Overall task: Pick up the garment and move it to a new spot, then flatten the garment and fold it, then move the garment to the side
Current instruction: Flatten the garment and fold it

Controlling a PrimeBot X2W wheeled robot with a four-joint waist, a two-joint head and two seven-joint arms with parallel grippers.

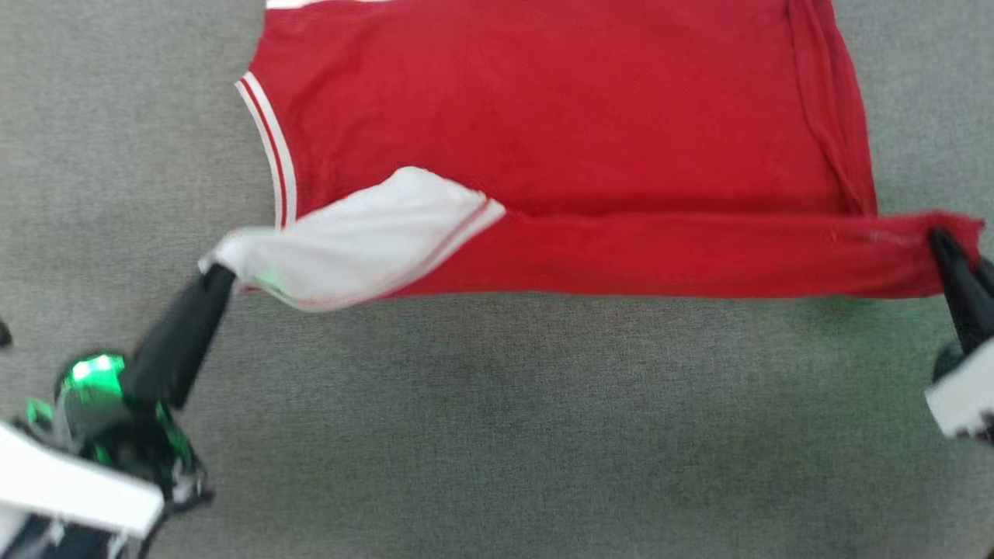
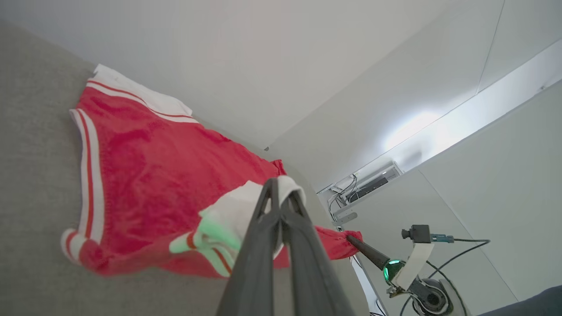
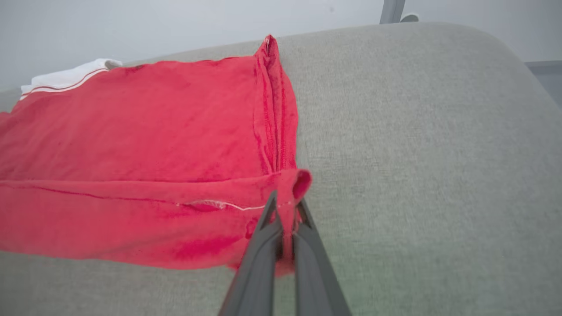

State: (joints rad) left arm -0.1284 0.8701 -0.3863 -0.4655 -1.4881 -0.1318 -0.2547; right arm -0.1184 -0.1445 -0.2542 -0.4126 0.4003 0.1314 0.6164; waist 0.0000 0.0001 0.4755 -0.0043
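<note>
Here, the left fingers (image 1: pixel 186 334) pinch the white sleeve of the garment (image 1: pixel 543 116). The right fingers (image 1: pixel 959 287) pinch its red hem corner.

Text on the garment (image 1: pixel 559 109): none readable; no print, number or brand mark on the cloth facing the cameras.
Text on the grey fabric surface (image 1: pixel 497 435): none readable.
Markings on the wall device (image 2: pixel 373 177): too small to tell.
</note>
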